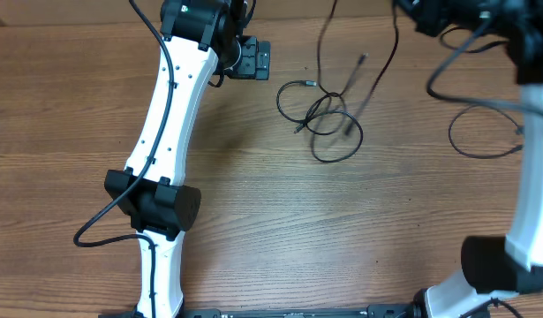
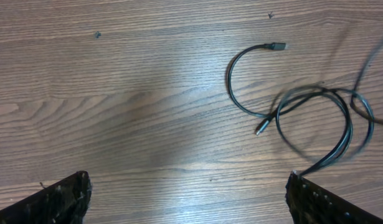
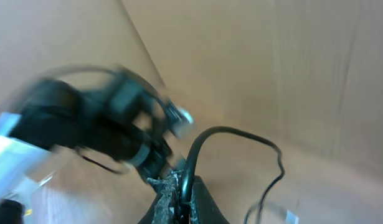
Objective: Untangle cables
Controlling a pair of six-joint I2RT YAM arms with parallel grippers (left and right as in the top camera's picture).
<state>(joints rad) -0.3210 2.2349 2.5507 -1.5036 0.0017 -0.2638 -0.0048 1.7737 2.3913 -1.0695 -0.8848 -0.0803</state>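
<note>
The cables (image 1: pixel 328 119) lie as loose black loops on the wooden table (image 1: pixel 253 194), just right of centre, and two strands rise from them toward the top edge. The left wrist view shows the same loops (image 2: pixel 316 118) at its right, with a small plug end (image 2: pixel 277 46) on the wood. My left gripper (image 1: pixel 253 59) hangs open left of the loops; its fingertips (image 2: pixel 60 199) stand wide apart with only bare wood between them. My right gripper (image 3: pixel 182 186) is shut on one black cable (image 3: pixel 207 134), lifted off the table; overhead, it is lost among the dark arm parts at the top right.
A thicker black wire (image 1: pixel 483 132) loops in the air beside the right arm (image 1: pixel 531 177). The left arm (image 1: pixel 169 115) stretches up the left half of the table, trailing its own wire (image 1: pixel 103 225). The right wrist view is blurred and shows the left arm (image 3: pixel 85 124).
</note>
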